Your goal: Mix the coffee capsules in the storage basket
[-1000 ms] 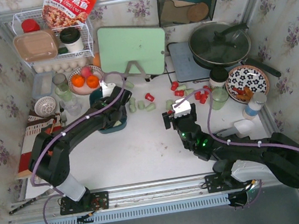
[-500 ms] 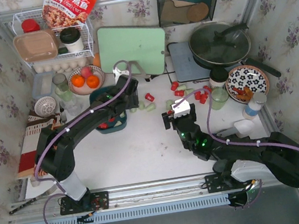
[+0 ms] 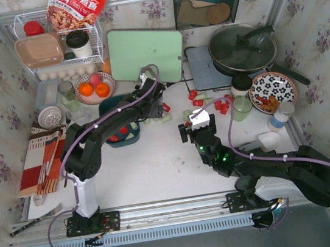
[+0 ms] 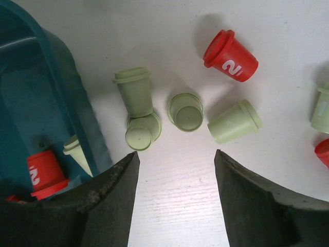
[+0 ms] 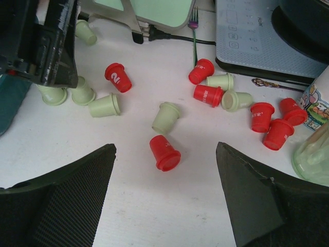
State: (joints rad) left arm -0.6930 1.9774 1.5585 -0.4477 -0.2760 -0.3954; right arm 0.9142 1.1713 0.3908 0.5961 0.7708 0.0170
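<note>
Left pincer (image 4: 176,154) hangs with its two dark fingers (image 4: 110,195) spread wide and nothing between them, just off the right wall of the storage basket (image 4: 56,77) and over bare table. Directly ahead of it lie four pale green capsules (image 4: 186,110), two of them touching, and beyond those a red capsule (image 4: 231,55) on its side. Inside the basket the wrist view shows one red and one green, with a sliver of another red at the frame's edge. From above, the arm covers much of the tub. The basket sits left of the tabletop's middle, nearer the far edge than the near one.

Right pincer (image 5: 163,148) also gapes empty, near the middle of the table and pointed toward the far edge, with one red capsule lying just ahead of its tips. Past that, a loose scatter of coffee capsules (image 5: 208,95) in both colours runs toward the far-right corner, ending beside the induction hob (image 5: 267,36).

By my reading the job is at an early stage. Roughly fourteen capsules lie out on the table, about evenly red and green, against only a few in the tub. Both colours are already in there, so a mix has begun, but most of the gathering is left to do.

As for writing, a white "2" is printed on the red capsule on the table and on the red one in the basket. The red food bag (image 3: 76,5) at the far-left corner carries large Chinese characters that I cannot read with certainty. A printed cup (image 5: 314,103) at the right shows cartoon figures, and any lettering on it is too small to tell.
</note>
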